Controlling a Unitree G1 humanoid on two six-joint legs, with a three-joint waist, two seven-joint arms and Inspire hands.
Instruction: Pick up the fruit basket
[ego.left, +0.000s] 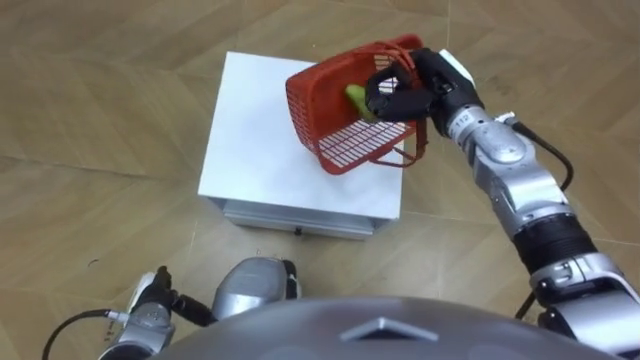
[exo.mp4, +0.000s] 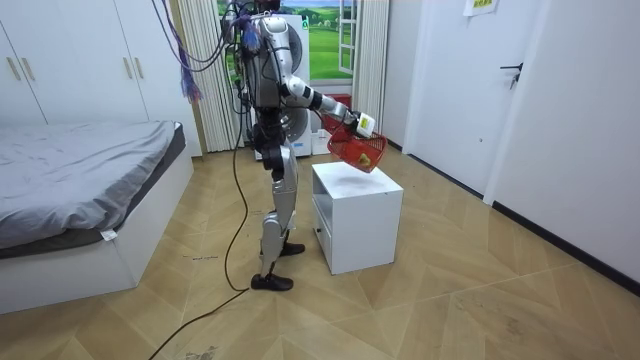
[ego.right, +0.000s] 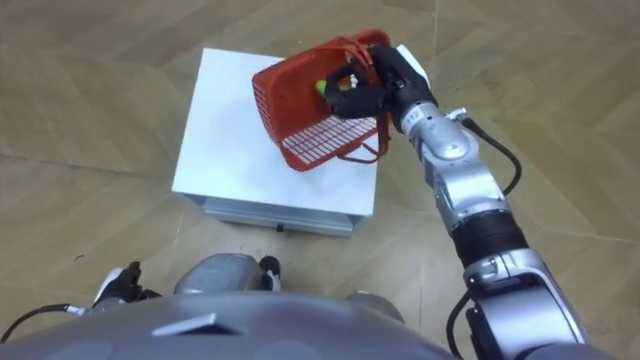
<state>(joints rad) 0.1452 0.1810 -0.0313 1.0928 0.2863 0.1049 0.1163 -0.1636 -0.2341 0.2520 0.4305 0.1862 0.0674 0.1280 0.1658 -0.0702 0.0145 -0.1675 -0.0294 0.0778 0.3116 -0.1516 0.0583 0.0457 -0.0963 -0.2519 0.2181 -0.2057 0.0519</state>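
Basket: the red mesh fruit basket (ego.left: 335, 115) sits at the upper middle of the frame, tipped steeply, over the far right part of the white tabletop (ego.left: 265, 150).
Clearance: in the room view the basket (exo.mp4: 357, 152) looks to hang just above the tabletop (exo.mp4: 360, 185) rather than rest on it, so I judge the lift to be under way.
Right robot hand: there it is, the right robot hand (ego.left: 397, 92) at the basket's upper rim, fingers curled round the handle and gripping it.
Left robot hand: the left robot hand (ego.left: 150, 300) is low in the lower left of the frame, well away from the basket; I cannot tell how it is set.
Load: one yellow-green fruit (ego.left: 356, 98) is lying inside, right up against the gripping hand.
Stance: the robot stands upright just beside the white stand, right arm stretched out over it.
Handling: thin plastic lattice, so likely light and a little springy; the walls would flex if squeezed.
Where to hold: the handle is the sound place to hold, and the hand has it.
Spare handle: a second red handle loop (ego.left: 415, 150) dangles free at the lower right of the basket.
Watch out: with this much tilt the fruit could roll out, so levelling it would be wise.
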